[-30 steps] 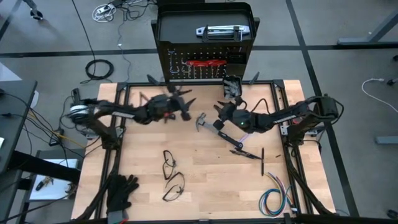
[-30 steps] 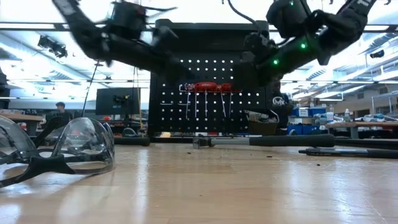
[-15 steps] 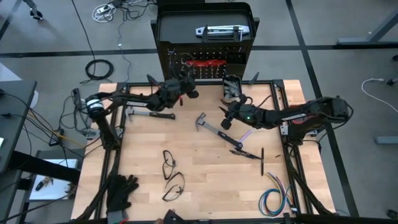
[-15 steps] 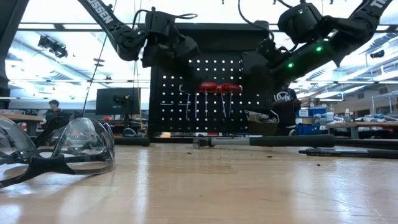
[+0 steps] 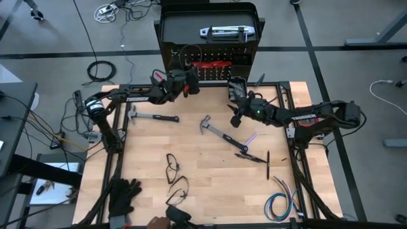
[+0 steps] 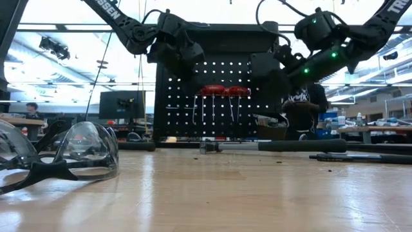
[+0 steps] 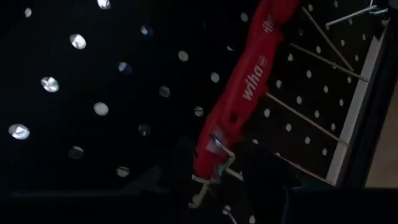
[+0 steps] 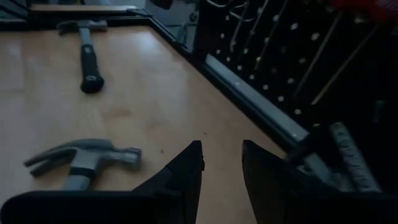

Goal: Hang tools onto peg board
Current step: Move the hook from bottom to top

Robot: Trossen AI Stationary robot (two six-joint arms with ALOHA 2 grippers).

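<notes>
Red-handled screwdrivers (image 6: pixel 222 91) already hang on the peg board (image 6: pixel 257 77), where the left gripper (image 5: pixel 183 84) sits, its grip impossible to judge. Two hammers (image 5: pixel 152 117) lie on the table (image 5: pixel 203 184) unhung; the right gripper (image 8: pixel 221 168) hovers narrowly parted and empty nearby

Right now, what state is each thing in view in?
left gripper: up at the peg board, on the red-handled tool
right gripper: open, empty, above the table
hammer near left arm: flat on the table
hammer at centre: flat on the table
safety glasses: on the table
</notes>
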